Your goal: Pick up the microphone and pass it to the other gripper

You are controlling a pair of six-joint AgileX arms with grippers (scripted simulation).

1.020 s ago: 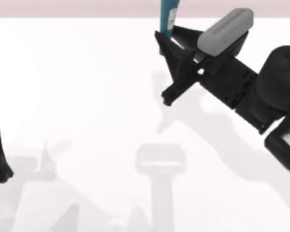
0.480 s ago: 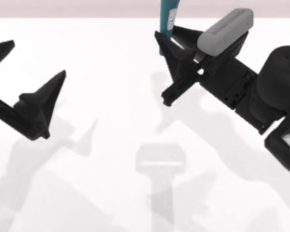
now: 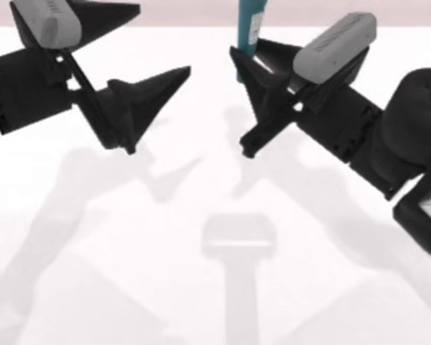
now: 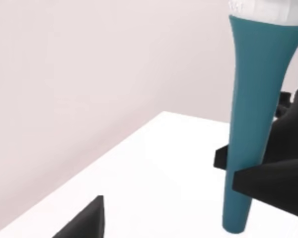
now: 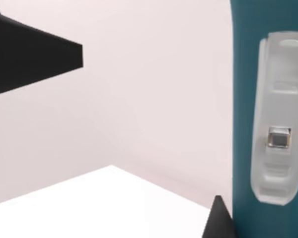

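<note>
Right gripper [image 3: 253, 68]: at the top view's upper right of centre, held above the table; its two pointed black fingers are clamped on the microphone's handle, one to each side.
Microphone [image 3: 251, 25]: held off the table [image 3: 165, 273] in the right gripper, upright, near the far edge and just right of the table's middle. Only the teal handle shows in the top view; the top of the picture cuts it off.
Microphone, left wrist view [image 4: 256, 124]: the teal handle tapers downward to a free lower end, with the silvery-white head [image 4: 268, 9] at the top. Black fingers grip it low on the handle.
Switch [image 5: 278, 119]: white panel on the teal handle, seen close in the right wrist view.
Left gripper [image 3: 161, 43]: at the top view's upper left, fingers spread wide apart and holding nothing, tips pointing toward the microphone. It is near the microphone but apart from it.
Left gripper finger [image 5: 35, 57]: visible in the right wrist view, well apart from the handle.
</note>
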